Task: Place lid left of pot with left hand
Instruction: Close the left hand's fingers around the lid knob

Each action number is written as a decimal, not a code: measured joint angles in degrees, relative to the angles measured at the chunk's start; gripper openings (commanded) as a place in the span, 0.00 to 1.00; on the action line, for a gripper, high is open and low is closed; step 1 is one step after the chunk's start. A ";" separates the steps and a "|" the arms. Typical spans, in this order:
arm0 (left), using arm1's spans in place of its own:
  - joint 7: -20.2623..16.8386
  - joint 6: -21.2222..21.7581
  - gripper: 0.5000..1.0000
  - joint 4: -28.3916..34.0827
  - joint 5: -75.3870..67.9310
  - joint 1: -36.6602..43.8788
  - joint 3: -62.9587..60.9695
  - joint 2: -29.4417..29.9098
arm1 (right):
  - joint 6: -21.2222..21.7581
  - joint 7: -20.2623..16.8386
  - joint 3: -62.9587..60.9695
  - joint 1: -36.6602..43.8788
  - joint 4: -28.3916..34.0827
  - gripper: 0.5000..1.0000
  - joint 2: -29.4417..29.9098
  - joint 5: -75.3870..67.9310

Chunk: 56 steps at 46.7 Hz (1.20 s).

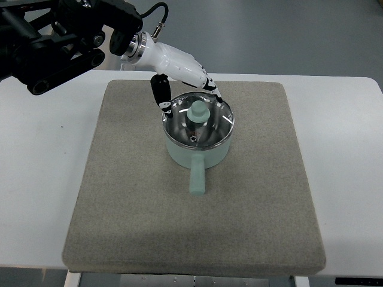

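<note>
The left hand's fingers (160, 91) are spread and curved down over the far rim of the lid (198, 124); the dark thumb hangs at the lid's left edge, and thinner fingers reach along its far right rim. They look to be touching or nearly touching the glass, but whether they grip it cannot be told. None of them is on the knob (198, 110). The left hand (179, 72) is white with black joints, and its arm comes in from the upper left corner.

The risk, as a judgement: a hold on the smooth rim rather than the knob could slip, so the lid might tilt, drop back into the pot (197, 146) or knock it sideways. A lift that drags could also shift the pot on the mat.

The lid is round, clear glass with a metal rim and a pale green knob at its middle. It sits closed on a pale green pot whose handle (197, 177) points toward the near edge. The pot stands a little toward the far edge of a grey mat (119, 209) that covers most of the white tabletop (42, 179). The mat left of the pot is bare. The right hand is out of sight.
</note>
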<state>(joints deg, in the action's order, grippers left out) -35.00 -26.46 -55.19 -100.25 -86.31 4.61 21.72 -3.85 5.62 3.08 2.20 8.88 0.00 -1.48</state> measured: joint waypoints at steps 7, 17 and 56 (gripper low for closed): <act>0.00 0.00 0.73 0.03 -0.78 0.00 -0.03 0.00 | 0.00 0.00 0.00 0.00 0.00 0.84 0.00 0.00; 0.00 0.00 0.71 0.00 -0.82 0.04 -0.03 -0.09 | 0.00 0.00 0.00 0.00 0.00 0.84 0.00 0.00; -0.01 0.10 0.35 0.08 -1.87 0.11 -0.48 -0.80 | -0.02 0.00 0.00 0.00 0.00 0.84 0.00 -0.01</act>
<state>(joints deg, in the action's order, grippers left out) -35.01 -26.37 -55.11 -102.13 -86.20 4.13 20.91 -3.87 5.62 3.08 2.20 8.88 0.00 -1.49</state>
